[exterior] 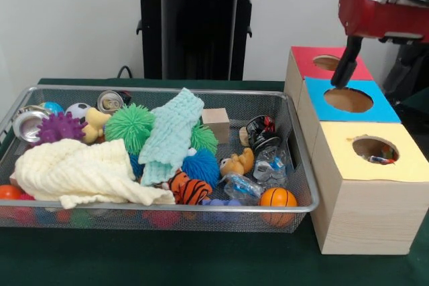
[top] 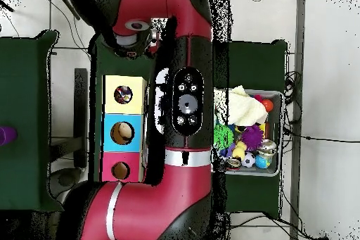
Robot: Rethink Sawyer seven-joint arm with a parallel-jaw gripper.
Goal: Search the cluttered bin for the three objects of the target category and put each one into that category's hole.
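You see items inside the yellow box [exterior: 375, 150]; the bin [exterior: 295, 165] remains cluttered. The gripper [exterior: 343, 77] hangs over the blue box [exterior: 348, 100]; it is spread wide.

Arm raised at the upper right of the front view

The red arm [exterior: 382, 5] enters from above, with a black gripper [exterior: 346, 65] slanting down and left from it. In the overhead view the arm [top: 186, 103] folds back across the table.

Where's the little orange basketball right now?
In the front view, the orange basketball sits in the wire bin's near right corner, just right of the tiger toy and close to the yellow-topped box.
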